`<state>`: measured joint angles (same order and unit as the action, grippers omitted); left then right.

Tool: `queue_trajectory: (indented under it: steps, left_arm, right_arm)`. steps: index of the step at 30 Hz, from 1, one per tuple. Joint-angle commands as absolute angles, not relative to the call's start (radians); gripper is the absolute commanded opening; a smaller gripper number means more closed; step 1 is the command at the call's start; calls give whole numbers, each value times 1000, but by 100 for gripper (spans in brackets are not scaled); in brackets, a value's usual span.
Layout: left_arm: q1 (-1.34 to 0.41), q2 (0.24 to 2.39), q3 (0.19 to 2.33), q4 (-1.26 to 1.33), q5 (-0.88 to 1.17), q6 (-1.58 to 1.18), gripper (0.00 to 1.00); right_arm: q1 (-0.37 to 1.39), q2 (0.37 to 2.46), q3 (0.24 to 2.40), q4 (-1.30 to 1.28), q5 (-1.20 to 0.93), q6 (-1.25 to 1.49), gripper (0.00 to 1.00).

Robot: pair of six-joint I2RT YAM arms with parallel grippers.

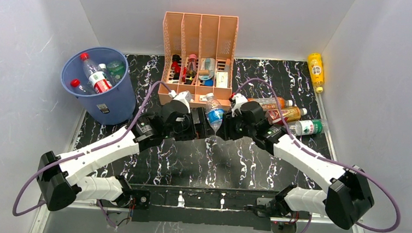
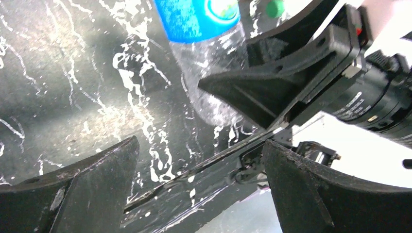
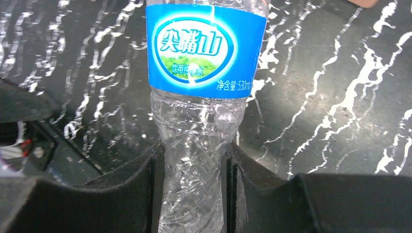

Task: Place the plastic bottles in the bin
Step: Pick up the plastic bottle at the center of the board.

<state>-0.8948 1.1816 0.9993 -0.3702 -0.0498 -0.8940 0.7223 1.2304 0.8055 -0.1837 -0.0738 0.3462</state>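
My right gripper is shut on the clear lower body of a blue-labelled bottle and holds it at the table's middle; the right wrist view shows the bottle squeezed between the pads. My left gripper is open just left of this bottle, nothing between its fingers; the bottle shows above them. The blue bin stands back left with four bottles inside, one red-labelled. Three bottles lie right of centre. A yellow bottle lies far right.
The peach slotted organizer with small items stands at the back centre, just behind the held bottle. White walls close in both sides. The black marbled tabletop lies between the arms.
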Motion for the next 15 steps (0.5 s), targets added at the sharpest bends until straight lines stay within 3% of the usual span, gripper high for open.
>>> queue_trajectory:
  steps: [1, 15]
  left_arm:
    - [-884, 1134, 996, -252, -73, -936, 98]
    - [-866, 1131, 1023, -201, -145, -951, 98]
  right_arm:
    - [725, 1173, 859, -166, -203, 390, 40]
    - [747, 1055, 836, -152, -311, 437, 41]
